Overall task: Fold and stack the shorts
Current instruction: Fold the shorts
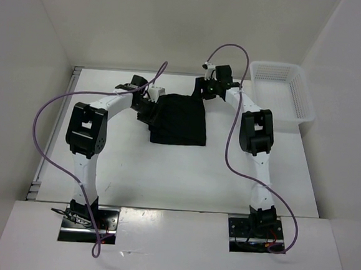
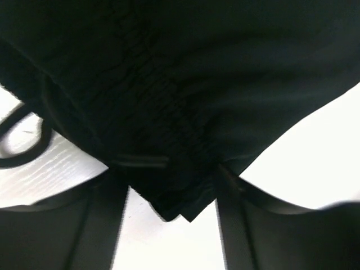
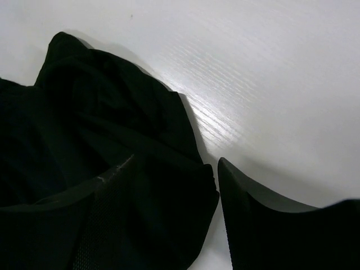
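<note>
As seen from above, shows the shorts (image 1: 180,119) folded at the far middle of the table (image 1: 165,171), waistband corner between the left gripper's open fingers; right gripper (image 3: 177,163) astride an edge, hold impossible to tell.

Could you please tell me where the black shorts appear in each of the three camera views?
Top external: the shorts lie at the middle of the table.
Left wrist: the shorts fill the upper picture, with a corner pointing down at the centre.
Right wrist: the shorts cover the left and lower left.
Shared landmark: the white table beneath them.
</note>
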